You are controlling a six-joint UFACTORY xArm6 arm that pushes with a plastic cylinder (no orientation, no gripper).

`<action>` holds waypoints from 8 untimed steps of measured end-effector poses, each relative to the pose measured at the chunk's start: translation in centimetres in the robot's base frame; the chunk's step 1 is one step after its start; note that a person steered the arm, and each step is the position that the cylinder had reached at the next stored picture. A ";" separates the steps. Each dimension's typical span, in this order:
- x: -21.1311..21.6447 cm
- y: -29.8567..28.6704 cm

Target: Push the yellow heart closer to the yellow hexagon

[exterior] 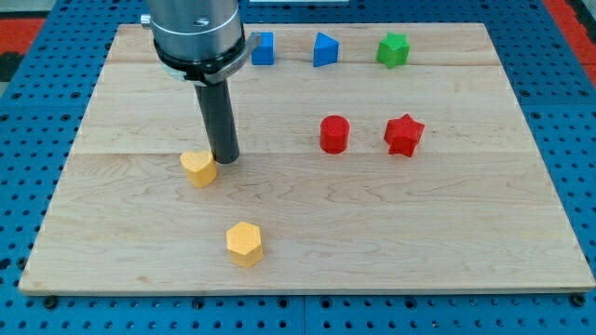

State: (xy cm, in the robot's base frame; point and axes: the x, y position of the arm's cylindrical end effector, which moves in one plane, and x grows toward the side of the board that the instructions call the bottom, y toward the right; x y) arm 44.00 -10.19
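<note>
The yellow heart (198,168) lies left of the board's middle. My tip (225,159) stands right against its upper right side, touching or nearly touching it. The yellow hexagon (244,244) lies below and a little to the right of the heart, near the view's bottom edge of the board, about a block's width of bare wood between them.
A red cylinder (334,134) and a red star (404,135) lie right of the middle. Along the view's top stand a blue block (264,48), a blue block (324,49) and a green star (393,49). The wooden board (466,223) lies on a blue perforated table.
</note>
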 end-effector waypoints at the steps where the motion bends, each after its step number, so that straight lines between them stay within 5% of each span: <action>1: -1.7 -3.2; 2: 2.5 -3.5; 4: 6.8 6.7; 8: 7.3 1.3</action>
